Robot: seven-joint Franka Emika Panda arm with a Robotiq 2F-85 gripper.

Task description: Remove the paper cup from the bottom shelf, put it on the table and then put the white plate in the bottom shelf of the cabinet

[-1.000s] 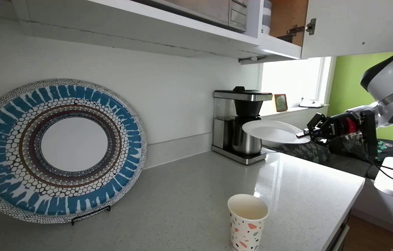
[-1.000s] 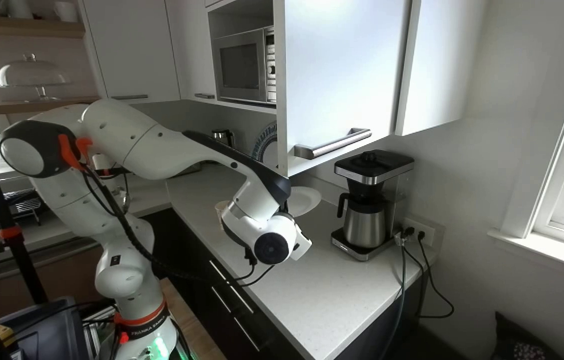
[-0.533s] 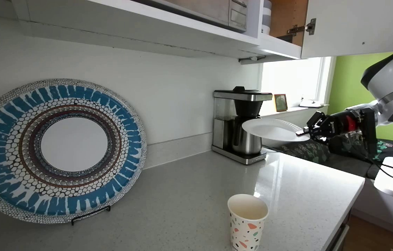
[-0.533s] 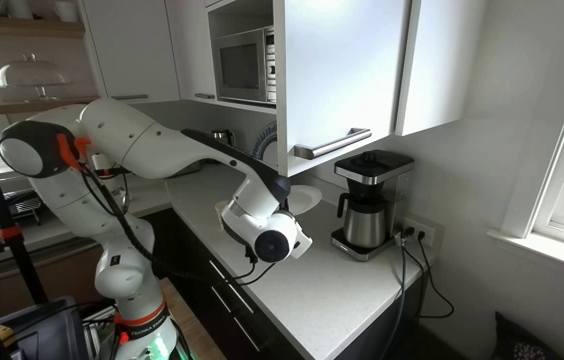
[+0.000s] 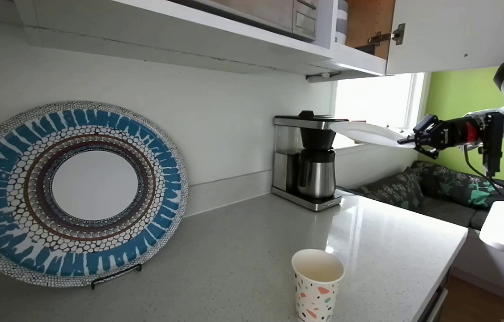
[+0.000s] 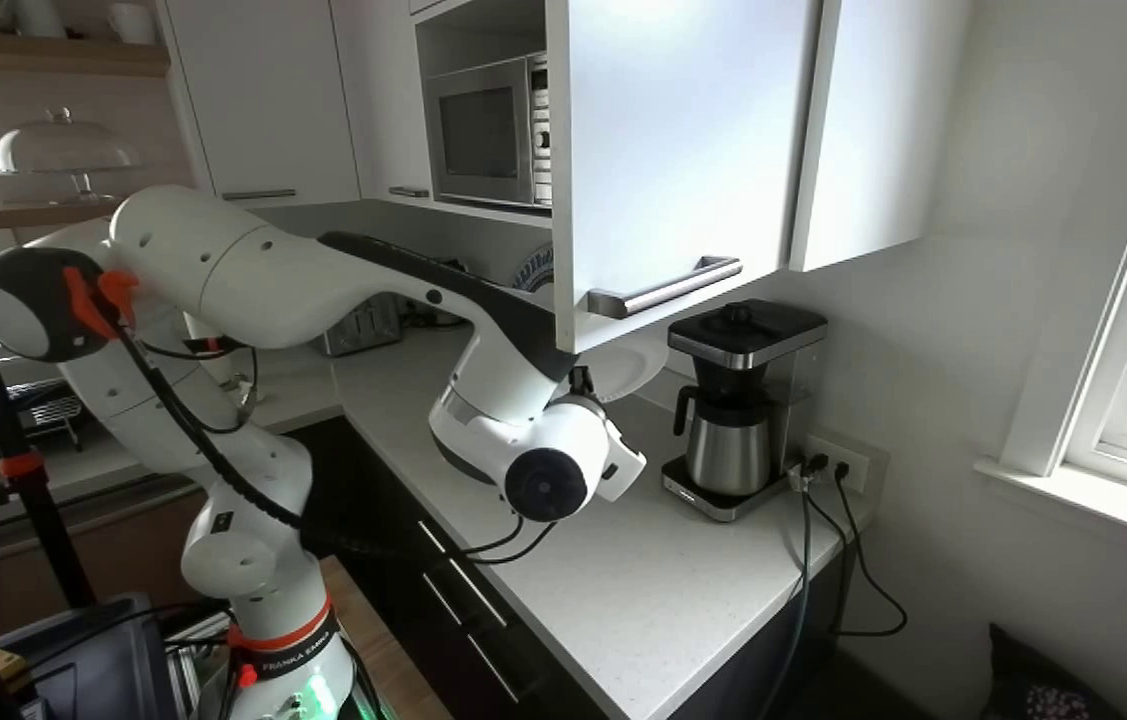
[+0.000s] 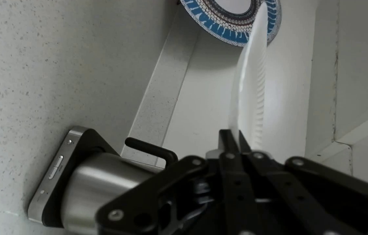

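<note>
Since earlier, the gripper (image 7: 235,135) has risen, pinching the white plate (image 7: 250,98) at 1 edge. Such a hold could let it tilt and strike the bottom shelf (image 5: 252,36).

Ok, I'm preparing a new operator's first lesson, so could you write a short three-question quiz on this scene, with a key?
1. True or false: the paper cup stands upright on the table.
2. What does the gripper hold? A) the steel carafe, B) the white plate, C) the patterned plate.
3. Short answer: which step of the task is not yet done?

Key:
1. True.
2. B, gripped by its rim.
3. Putting the white plate on the bottom shelf of the cabinet; it is held in the air.
</note>
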